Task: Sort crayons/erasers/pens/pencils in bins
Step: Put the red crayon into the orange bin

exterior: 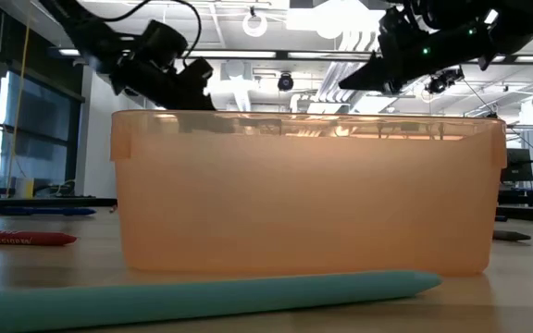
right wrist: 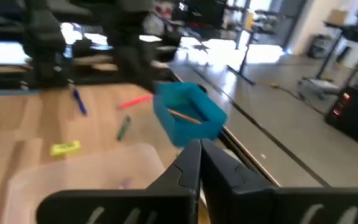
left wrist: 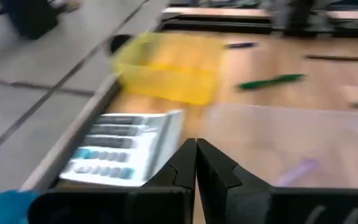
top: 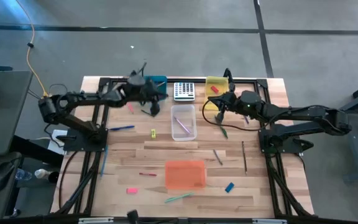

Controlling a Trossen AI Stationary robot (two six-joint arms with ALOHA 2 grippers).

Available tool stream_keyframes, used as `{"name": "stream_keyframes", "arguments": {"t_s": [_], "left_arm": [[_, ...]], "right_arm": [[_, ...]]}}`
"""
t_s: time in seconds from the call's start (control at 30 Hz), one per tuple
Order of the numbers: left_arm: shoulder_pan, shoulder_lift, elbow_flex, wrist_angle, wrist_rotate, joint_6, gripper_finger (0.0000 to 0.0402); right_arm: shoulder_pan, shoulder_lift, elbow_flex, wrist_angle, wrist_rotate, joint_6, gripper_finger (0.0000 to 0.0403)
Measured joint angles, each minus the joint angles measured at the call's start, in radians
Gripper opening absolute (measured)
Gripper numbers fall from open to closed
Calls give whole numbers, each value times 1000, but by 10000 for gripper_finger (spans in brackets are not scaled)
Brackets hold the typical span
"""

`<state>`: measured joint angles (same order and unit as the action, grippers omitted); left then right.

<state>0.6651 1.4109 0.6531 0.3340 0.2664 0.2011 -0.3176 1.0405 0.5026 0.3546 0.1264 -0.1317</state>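
Both hands are pressed together on nothing: the left hand (top: 153, 107) hangs above the tabletop (top: 123, 155) between the teal bin (top: 156, 84) and the clear bin (top: 183, 122), and the right hand (top: 219, 111) hangs just in front of the yellow bin (top: 216, 86). The clear bin holds a purple pen (top: 181, 125), the yellow bin a red piece. The orange bin (top: 185, 173) sits near the front edge, with pens, pencils, crayons and erasers scattered around it.
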Motion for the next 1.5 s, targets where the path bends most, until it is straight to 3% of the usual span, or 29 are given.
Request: {"name": "stream_keyframes", "arguments": {"t_s": [0.17,0.4,0.77,1.07,1.5], "left_arm": [[-112,-5,-82,95,-8,-15,0],[-236,-9,-74,82,-9,-16,0],[-329,-183,-74,-258,-180,-30,0],[-395,-281,-35,-669,-218,-197,0],[-878,-96,133,-927,-376,-690,17]], "right_arm": [[-2,0,-1,-111,13,-7,0],[-25,0,-104,-41,-69,-53,0],[-35,-59,-146,46,-169,-23,0],[-35,-200,-146,-48,-173,10,0],[-27,-183,-146,-43,-173,24,0]]}}
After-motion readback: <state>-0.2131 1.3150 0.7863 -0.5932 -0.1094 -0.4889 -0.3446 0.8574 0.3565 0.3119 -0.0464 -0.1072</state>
